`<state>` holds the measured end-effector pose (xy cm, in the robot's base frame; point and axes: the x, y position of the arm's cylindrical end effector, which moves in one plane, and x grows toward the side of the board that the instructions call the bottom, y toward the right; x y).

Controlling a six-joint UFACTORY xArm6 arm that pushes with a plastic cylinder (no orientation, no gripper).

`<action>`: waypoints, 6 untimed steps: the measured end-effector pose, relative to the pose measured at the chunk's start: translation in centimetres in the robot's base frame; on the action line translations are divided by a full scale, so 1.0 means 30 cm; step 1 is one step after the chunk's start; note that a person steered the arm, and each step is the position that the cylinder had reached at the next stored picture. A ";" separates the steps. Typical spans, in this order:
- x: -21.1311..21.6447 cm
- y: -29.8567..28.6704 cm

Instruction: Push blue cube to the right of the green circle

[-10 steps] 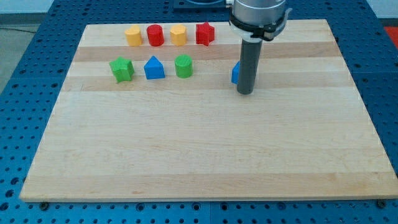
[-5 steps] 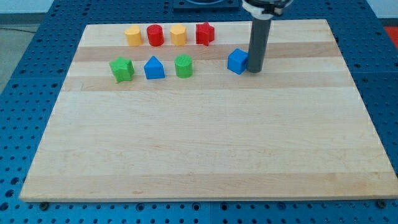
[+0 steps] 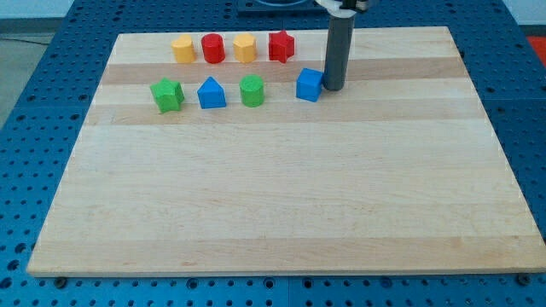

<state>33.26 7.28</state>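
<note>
The blue cube (image 3: 309, 85) lies on the wooden board (image 3: 281, 188) in the upper middle of the view. The green circle (image 3: 252, 90) lies to its left, with a gap between them. My tip (image 3: 333, 88) touches the blue cube's right side. The dark rod rises from there out of the view's top.
A blue house-shaped block (image 3: 212, 93) and a green star-like block (image 3: 167, 95) lie left of the green circle. Above them runs a row: a yellow block (image 3: 182, 49), a red cylinder (image 3: 213, 48), a yellow block (image 3: 246, 48), a red block (image 3: 281, 45).
My tip has moved level over the board, up the view and then left, onto the blue cube's right side. The blue cube has slid left toward the green circle.
</note>
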 end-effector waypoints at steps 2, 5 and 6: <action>0.000 -0.068; -0.100 -0.135; -0.100 -0.169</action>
